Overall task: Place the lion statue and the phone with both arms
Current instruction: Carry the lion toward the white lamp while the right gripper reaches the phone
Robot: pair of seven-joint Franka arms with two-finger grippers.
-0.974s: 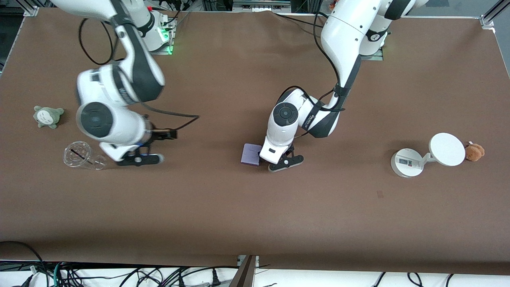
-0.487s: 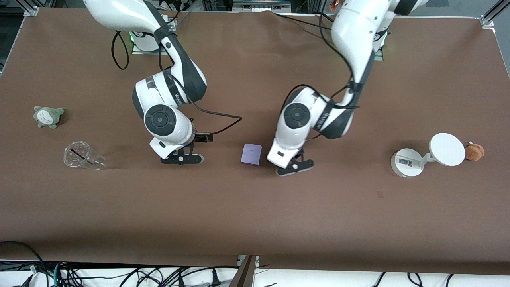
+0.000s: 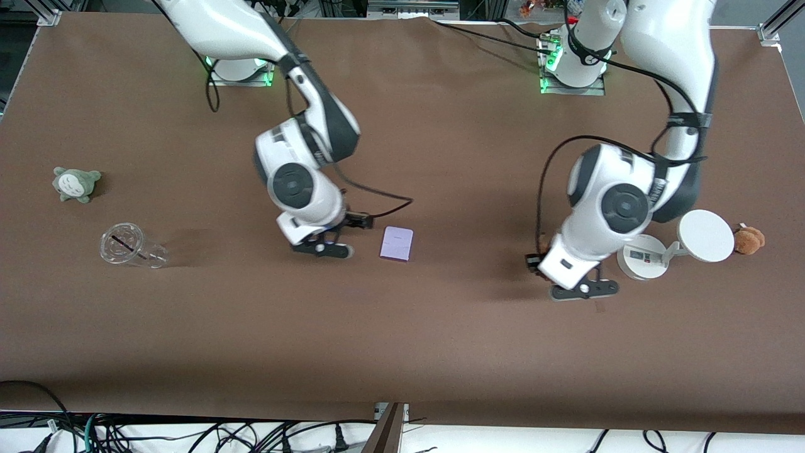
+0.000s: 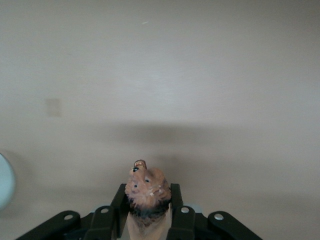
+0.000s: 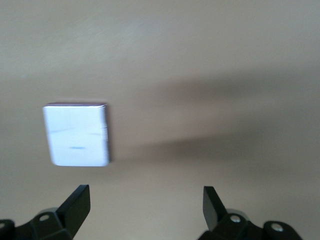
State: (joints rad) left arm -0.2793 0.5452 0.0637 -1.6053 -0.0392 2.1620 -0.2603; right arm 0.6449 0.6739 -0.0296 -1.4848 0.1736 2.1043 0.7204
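Note:
The phone [image 3: 397,243], a flat pale-lavender rectangle, lies on the brown table near the middle. It also shows in the right wrist view [image 5: 77,135]. My right gripper [image 3: 321,248] hangs low beside the phone, toward the right arm's end of the table. It is open and empty [image 5: 145,200]. My left gripper [image 3: 583,289] is over the table next to the white round-based device [image 3: 641,257]. It is shut [image 4: 147,192] on the lion statue [image 4: 146,187], whose brown maned head sticks out between the fingers. The statue is hidden in the front view.
A tan plush toy [image 3: 749,240] lies by the white device's round disc [image 3: 705,235]. A clear plastic cup [image 3: 129,246] lies on its side and a grey-green plush [image 3: 75,184] sits at the right arm's end of the table.
My left gripper has left the phone's side and moved with the lion statue to the white device. My right gripper has moved from the plastic cup to beside the phone.

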